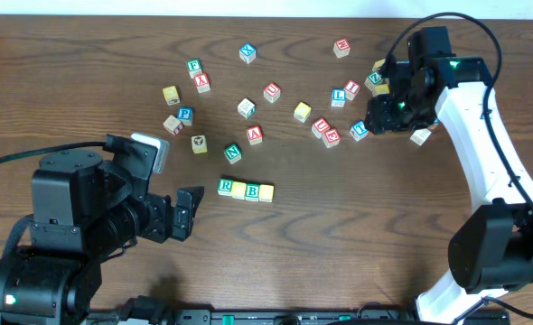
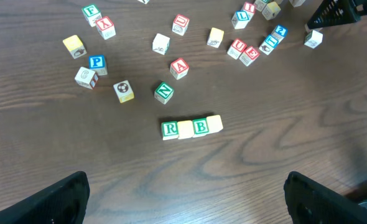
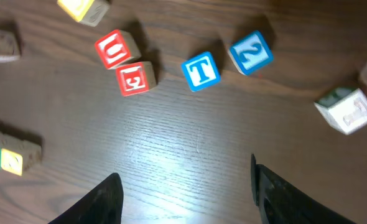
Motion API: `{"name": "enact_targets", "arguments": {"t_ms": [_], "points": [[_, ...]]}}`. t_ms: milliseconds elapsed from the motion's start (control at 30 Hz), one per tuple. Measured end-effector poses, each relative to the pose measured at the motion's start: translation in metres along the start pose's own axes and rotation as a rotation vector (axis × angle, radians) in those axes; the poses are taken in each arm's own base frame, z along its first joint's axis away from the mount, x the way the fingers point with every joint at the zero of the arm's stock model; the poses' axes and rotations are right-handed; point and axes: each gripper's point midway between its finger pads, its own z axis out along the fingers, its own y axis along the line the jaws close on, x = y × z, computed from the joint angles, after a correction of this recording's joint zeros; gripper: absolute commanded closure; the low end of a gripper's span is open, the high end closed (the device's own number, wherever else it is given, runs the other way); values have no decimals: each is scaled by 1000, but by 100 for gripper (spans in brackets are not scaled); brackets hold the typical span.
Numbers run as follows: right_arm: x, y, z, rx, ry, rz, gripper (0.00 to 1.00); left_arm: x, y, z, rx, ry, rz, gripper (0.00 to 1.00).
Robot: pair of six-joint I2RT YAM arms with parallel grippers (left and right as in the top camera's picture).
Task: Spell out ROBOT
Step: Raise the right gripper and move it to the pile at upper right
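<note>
**Task status.** Four of the five positions are filled. On the desk (image 1: 339, 235) the R cube (image 1: 226, 186), a yellow cube (image 1: 239, 190), the B cube (image 1: 253, 190) and a second yellow cube (image 1: 266, 191) sit in one row, each touching its neighbour. In the left wrist view the last one sits slightly off the line. I take the two yellow cubes as the O positions, though I cannot read their letters.

**Left to do.** Only the T cube (image 3: 200, 71) is outstanding. It lies well apart from the row, among the loose cubes on the right side of the desk. It is just beside a blue 2 cube (image 3: 250, 54) and near the red E cube (image 3: 135, 78).

**Right fingers (image 3: 186, 199).** They are spread moderately and hold nothing. Only bare desk shows in the gap, and the T cube lies ahead of the tips, not between them. I judge the step in hand to be the approach on the T — the grasp is not yet made.

**Left fingers (image 2: 186, 202).** They are fully wide and empty, hovering short of the row and touching no cube.
</note>
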Motion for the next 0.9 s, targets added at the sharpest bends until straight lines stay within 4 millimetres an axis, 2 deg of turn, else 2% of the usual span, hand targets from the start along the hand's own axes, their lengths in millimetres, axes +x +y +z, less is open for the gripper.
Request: {"name": "enact_targets", "arguments": {"t_ms": [267,400,567,633,900], "points": [[-8,15,9,12,-13,-171,39,0,0,0,0,0,0,2],[-4,7,34,39,51,-184,47,0,0,0,0,0,0,2],[5,-6,76,67,150,-183,46,0,0,0,0,0,0,2],[7,-9,86,72,169,-183,46,0,0,0,0,0,0,2],[-7,-13,94,87,123,-201,45,0,0,0,0,0,0,2]]}}
